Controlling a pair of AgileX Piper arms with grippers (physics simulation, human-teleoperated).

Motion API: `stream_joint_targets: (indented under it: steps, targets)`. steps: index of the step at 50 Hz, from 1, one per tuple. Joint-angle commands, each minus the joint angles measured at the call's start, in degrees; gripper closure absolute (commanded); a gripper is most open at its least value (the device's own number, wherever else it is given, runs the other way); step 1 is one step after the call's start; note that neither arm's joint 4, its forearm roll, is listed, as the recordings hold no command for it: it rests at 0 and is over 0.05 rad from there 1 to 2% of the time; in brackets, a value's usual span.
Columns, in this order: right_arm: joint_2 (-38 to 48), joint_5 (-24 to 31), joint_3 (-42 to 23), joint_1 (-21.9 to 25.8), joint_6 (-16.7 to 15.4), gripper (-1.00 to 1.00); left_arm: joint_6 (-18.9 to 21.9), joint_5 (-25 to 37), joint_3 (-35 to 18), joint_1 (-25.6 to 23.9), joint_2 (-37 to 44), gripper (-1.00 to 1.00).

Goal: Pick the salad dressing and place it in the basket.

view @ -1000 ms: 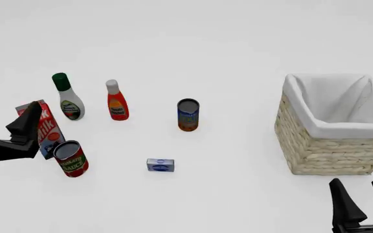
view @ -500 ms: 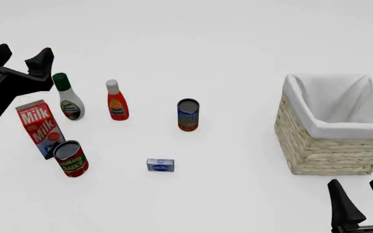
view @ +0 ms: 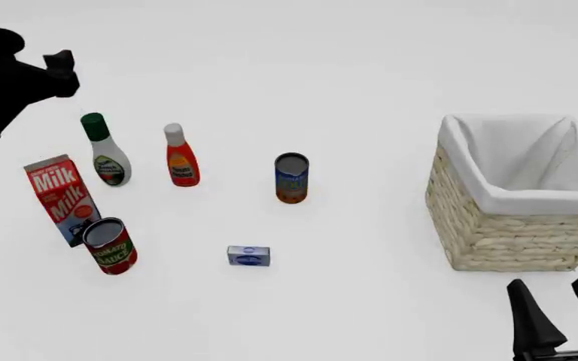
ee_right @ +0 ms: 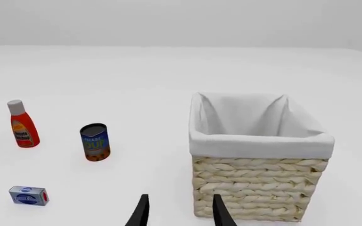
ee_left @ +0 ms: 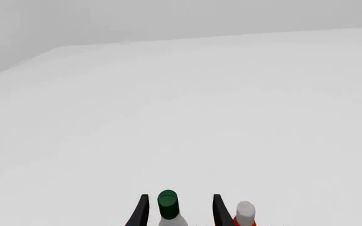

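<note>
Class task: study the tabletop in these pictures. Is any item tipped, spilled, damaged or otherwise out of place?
Only slight oddities: the milk carton and the tomato sauce can in front of it both lean a little rather than standing square. Nothing is spilled or visibly damaged.

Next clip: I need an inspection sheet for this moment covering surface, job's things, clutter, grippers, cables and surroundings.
Surface: plain white table.
Job's things: white pear-shaped salad dressing bottle with dark green cap upright, ungrasped; tan wicker basket with white cloth lining holds nothing visible.
Clutter: red bottle with white cap, blue can, red can, tilted milk carton, small blue box.
Grippers: left gripper above the dressing cap, jaws open; right gripper open, holding nothing.
Cables: nothing seen.
Surroundings: nothing seen.
</note>
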Motion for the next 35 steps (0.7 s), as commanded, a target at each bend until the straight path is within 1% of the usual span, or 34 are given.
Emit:
stream_joint_targets:
  steps: [1, 7, 12, 16, 18, 20, 21, 22, 23, 24, 29, 30, 31, 32, 33, 34, 35]
  targets:
    - [0.0, 0.2, 0.0, 0.0, -0.1, -1.0, 0.7, 7.5, -10.6, 2.8, 9.7, -1.0]
    - [-0.1, 0.5, 0.0, 0.0, -0.1, -1.0, 0.5, 10.9, -14.9, 2.7, 12.5, -1.0]
    - [0.2, 0.3, 0.0, 0.1, 0.0, -1.0, 1.0, 12.8, -17.5, 3.0, 14.4, -1.0]
    - [0.1, 0.6, 0.0, 0.3, -0.1, -1.0, -0.1, 16.4, -21.8, 2.9, 17.6, -1.0]
    - [0.0, 0.8, 0.0, 0.4, -0.1, -1.0, 0.3, 18.1, -23.7, 2.2, 19.1, -1.0]
    - [0.0, 1.0, 0.0, 0.5, -0.2, -1.0, -0.6, 19.9, -26.1, 2.0, 20.8, -1.0]
    - [0.0, 1.0, 0.0, 0.5, -0.2, -1.0, -0.4, 22.0, -28.3, 2.3, 22.4, -1.0]
    - [0.0, 1.0, 0.0, 0.5, -0.2, -1.0, -0.4, 22.0, -28.4, 2.3, 22.4, -1.0]
    - [-0.1, 1.0, 0.1, 0.5, -0.3, -1.0, 0.2, 23.1, -29.6, 2.4, 23.4, -1.0]
    - [-0.1, 1.1, 0.1, 0.5, -0.3, -1.0, -0.3, 22.4, -29.6, 2.2, 23.2, -1.0]
    - [-0.1, 1.2, 0.1, 0.5, -0.3, -1.0, -0.1, 27.9, -36.3, 1.9, 27.5, -1.0]
    - [-0.1, 1.2, 0.1, 0.5, -0.3, -1.0, -0.1, 28.0, -36.4, 1.9, 27.5, -1.0]
    - [-0.2, 1.3, 0.1, 0.5, -0.3, -1.0, -2.3, 29.4, -38.5, 2.0, 28.7, -1.0]
    - [-0.2, 1.3, 0.1, 0.5, -0.3, -1.0, -2.3, 29.4, -38.6, 2.0, 28.8, -1.0]
    - [-0.2, 1.3, 0.1, 0.5, -0.3, -1.0, -3.1, 30.4, -39.8, 2.3, 29.5, -1.0]
    - [-0.2, 1.4, 0.1, 0.5, -0.3, -1.0, -2.6, 30.4, -40.2, 2.2, 29.8, -1.0]
    - [-0.2, 1.5, 0.1, 0.6, -0.3, -1.0, -3.0, 31.2, -41.1, 1.8, 30.5, -1.0]
